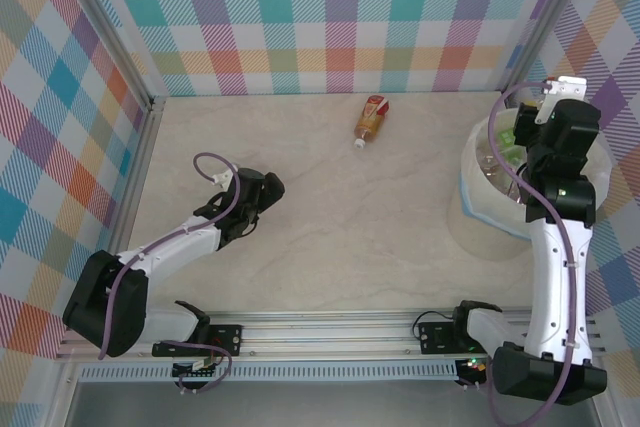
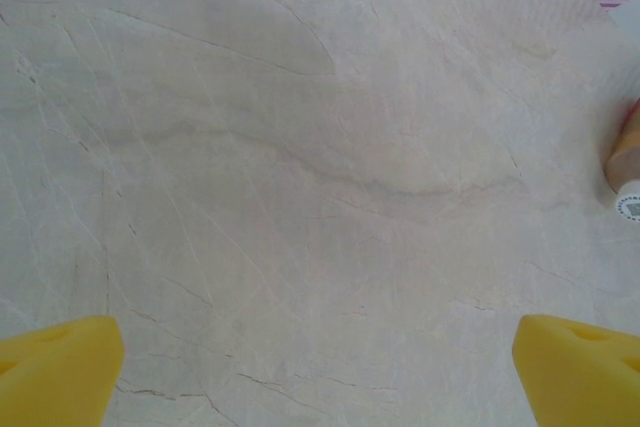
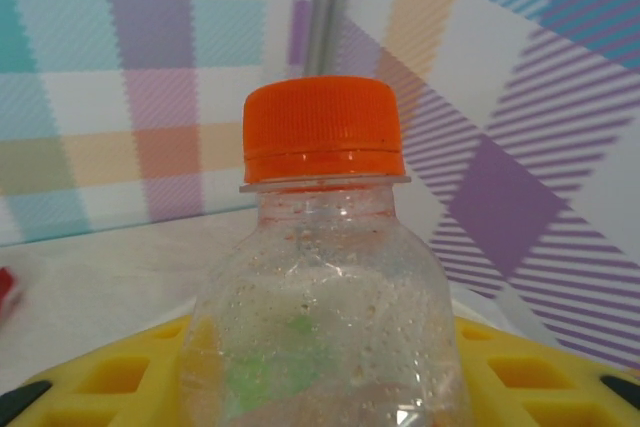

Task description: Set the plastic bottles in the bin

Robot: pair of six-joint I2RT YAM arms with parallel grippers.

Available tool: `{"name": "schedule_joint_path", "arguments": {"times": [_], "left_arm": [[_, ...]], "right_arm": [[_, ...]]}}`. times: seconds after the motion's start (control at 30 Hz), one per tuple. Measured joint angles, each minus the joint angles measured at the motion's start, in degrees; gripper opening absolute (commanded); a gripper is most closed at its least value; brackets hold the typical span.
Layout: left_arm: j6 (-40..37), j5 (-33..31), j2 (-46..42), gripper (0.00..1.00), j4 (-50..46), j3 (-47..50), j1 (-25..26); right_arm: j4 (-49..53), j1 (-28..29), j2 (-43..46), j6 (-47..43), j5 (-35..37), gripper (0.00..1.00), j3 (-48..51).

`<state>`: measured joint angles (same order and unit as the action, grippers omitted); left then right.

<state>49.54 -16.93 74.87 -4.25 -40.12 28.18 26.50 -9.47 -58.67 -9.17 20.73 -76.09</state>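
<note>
The right gripper [image 3: 320, 387] squeezes a clear bottle [image 3: 322, 277] with an orange cap. Below it sits the bin [image 1: 478, 205], green bottles [image 1: 507, 135] inside. The left gripper [image 2: 320, 372] is wide open, a tan bottle [image 2: 625, 162] to its right.

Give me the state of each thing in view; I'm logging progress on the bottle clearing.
left gripper, open, over bare table.
right gripper, shut on the orange-capped bottle, above the bin.
orange-capped bottle, upright, capped, held.
red-labelled bottle, capped, lying on its side on the table.
bin, bag-lined, bottles inside.
</note>
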Motion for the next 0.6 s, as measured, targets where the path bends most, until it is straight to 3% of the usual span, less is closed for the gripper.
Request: {"name": "schedule_joint_path", "arguments": {"times": [0.07, 0.2, 0.37, 0.5, 0.6], "left_arm": [[-0.3, 0.0, 0.0, 1.0, 0.0, 0.0, 0.0], [-0.9, 0.0, 0.0, 1.0, 0.0, 0.0, -0.2], [-1.9, 1.1, 0.0, 1.0, 0.0, -0.1, -0.3], [-3.2, 2.4, 0.0, 1.0, 0.0, -0.8, -0.8], [-4.1, 3.7, 0.0, 1.0, 0.0, -2.1, -1.8]], "right_arm": [[-1.7, -1.2, -0.3, -1.8, 3.8, 0.55, 2.6], [-3.7, -2.1, -3.0, -5.7, 10.6, 0.8, 4.6], [-2.5, -1.7, -4.9, -6.0, 12.3, 0.9, 4.3], [0.1, 0.4, -3.7, -1.6, 2.6, 0.99, 1.4], [-0.2, 2.5, -2.9, 3.8, -12.9, 1.0, -1.5]]}}
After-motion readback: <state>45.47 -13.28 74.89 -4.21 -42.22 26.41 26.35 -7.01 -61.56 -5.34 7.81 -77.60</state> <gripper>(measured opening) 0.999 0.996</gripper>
